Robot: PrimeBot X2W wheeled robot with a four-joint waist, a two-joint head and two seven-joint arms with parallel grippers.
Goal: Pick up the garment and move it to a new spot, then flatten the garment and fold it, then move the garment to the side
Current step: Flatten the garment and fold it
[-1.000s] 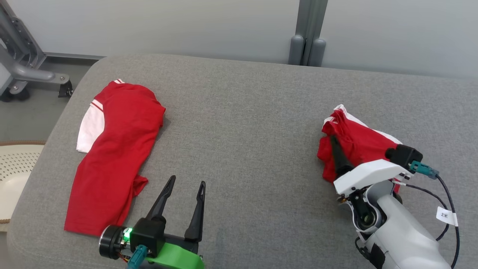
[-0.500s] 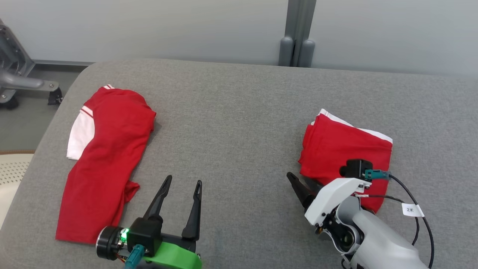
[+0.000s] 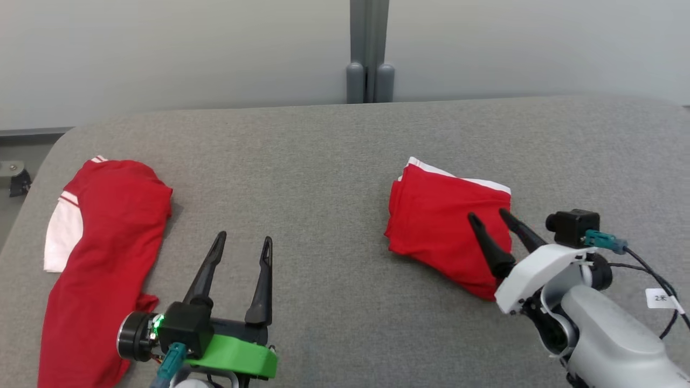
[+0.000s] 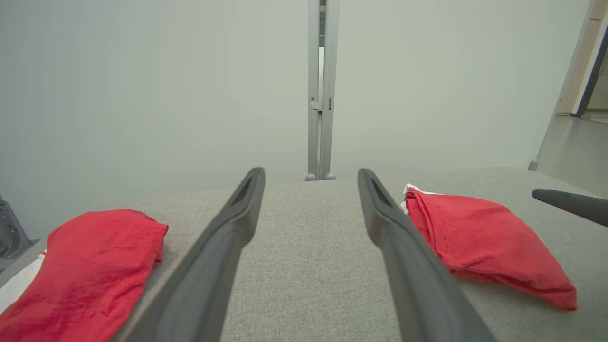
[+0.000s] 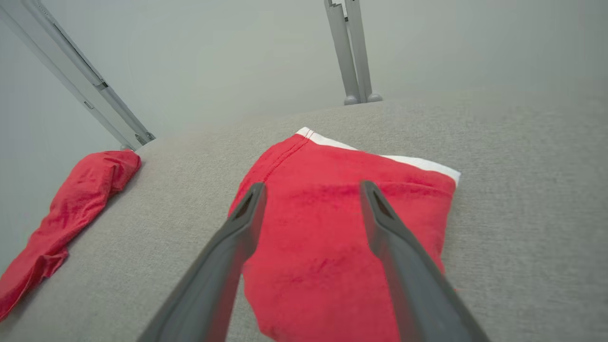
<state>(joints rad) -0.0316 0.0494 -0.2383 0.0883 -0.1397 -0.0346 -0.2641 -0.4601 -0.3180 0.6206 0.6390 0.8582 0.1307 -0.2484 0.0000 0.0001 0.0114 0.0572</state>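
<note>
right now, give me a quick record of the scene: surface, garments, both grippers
surface: grey padded surface
right side: folded red garment, white trim along its far edge
left side: unfolded red garment, white sleeve, lying spread out
left gripper: open, empty, over bare surface between the two garments
right gripper: open, empty, fingers over the folded red garment; contact cannot be told

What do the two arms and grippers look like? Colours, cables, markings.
Left gripper: two long dark tapered fingers, green bracket, black wrist with a green light, teal connector. Right gripper: same fingers, white bracket, pale grey forearm, black camera block, teal connector, black cable with a white tag.
</note>
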